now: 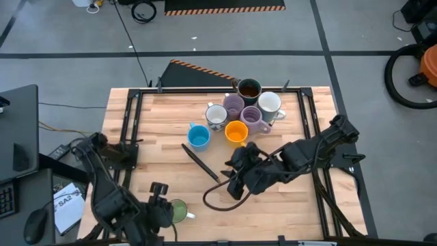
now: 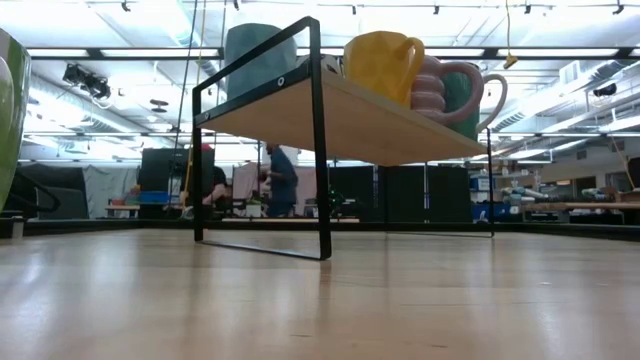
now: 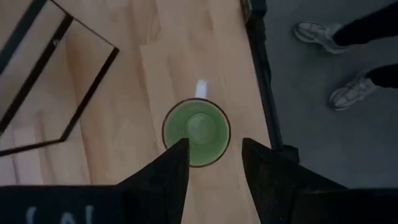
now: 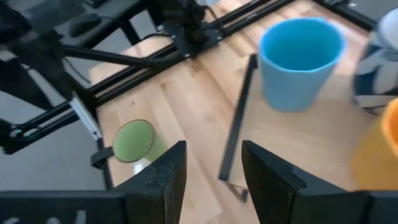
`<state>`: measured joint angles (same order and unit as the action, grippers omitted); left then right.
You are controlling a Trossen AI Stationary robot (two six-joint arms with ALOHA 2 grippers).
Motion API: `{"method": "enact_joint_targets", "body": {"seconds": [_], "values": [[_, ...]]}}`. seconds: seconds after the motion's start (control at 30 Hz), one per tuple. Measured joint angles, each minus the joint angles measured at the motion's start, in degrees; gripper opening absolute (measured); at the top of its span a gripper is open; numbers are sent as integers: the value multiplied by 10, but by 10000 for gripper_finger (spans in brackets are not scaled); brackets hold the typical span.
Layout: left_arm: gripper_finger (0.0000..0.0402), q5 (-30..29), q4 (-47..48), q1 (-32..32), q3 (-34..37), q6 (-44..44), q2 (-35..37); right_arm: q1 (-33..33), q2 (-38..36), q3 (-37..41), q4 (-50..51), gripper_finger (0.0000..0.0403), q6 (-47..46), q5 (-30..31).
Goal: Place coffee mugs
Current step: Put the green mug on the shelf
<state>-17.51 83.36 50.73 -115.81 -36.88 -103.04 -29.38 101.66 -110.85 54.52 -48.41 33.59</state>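
The green mug point(image 3: 196, 132) stood alone near the table's front edge, well apart from the seven mugs point(image 1: 240, 114) on the raised rack point(image 1: 198, 160). The left gripper point(image 3: 213, 163) hovered over it, fingers spread, nothing held. Its rim sat off-centre between them, so a descent risked clipping it and tipping it off the edge. The right gripper point(image 4: 213, 168), also spread, waited mid-table
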Motion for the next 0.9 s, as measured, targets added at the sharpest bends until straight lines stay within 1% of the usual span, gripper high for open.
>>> {"method": "enact_joint_targets", "body": {"seconds": [0.13,0.23,0.37,0.5,0.6,0.67,0.9], "values": [[155,-14,12,9,0,-19,-22,-1,6,0,-23,158,6,-7],[147,-24,10,9,10,-22,-35,-2,3,0,-40,156,14,-2],[132,-18,-52,8,94,-25,-31,-7,2,0,-68,153,32,-1],[121,24,-85,-3,186,-41,-15,-9,2,0,-76,153,34,0],[118,34,-122,-12,243,-63,6,-11,2,0,-81,153,34,1],[117,38,-148,-20,268,-82,16,-11,2,0,-84,153,34,1],[117,38,-162,-52,333,-164,45,-11,2,0,-86,153,36,3]]}}
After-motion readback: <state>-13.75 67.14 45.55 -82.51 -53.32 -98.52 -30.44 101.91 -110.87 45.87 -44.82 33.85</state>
